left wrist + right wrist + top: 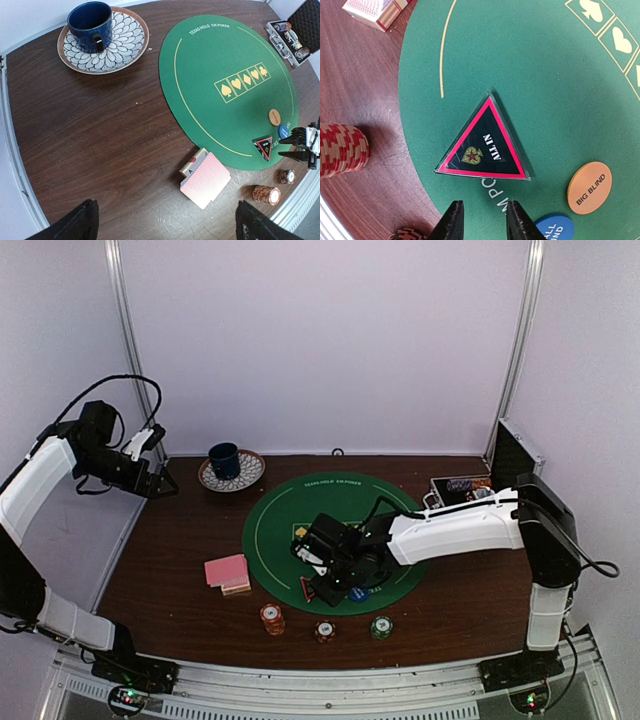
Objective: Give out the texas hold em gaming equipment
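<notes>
Right hand hovers, apparently empty, near triangular marker.

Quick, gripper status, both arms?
Left gripper: jaws wide open, empty.
Right gripper: jaws narrowly apart, empty, near the triangular marker.

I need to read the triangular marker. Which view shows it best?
Right wrist: the triangular marker sits large, lettering legible. Left wrist shows it small at the mat's edge; overhead, the right arm mostly hides it.

White-shelled arms, black joints and cables, black-fingered right end effector
</notes>
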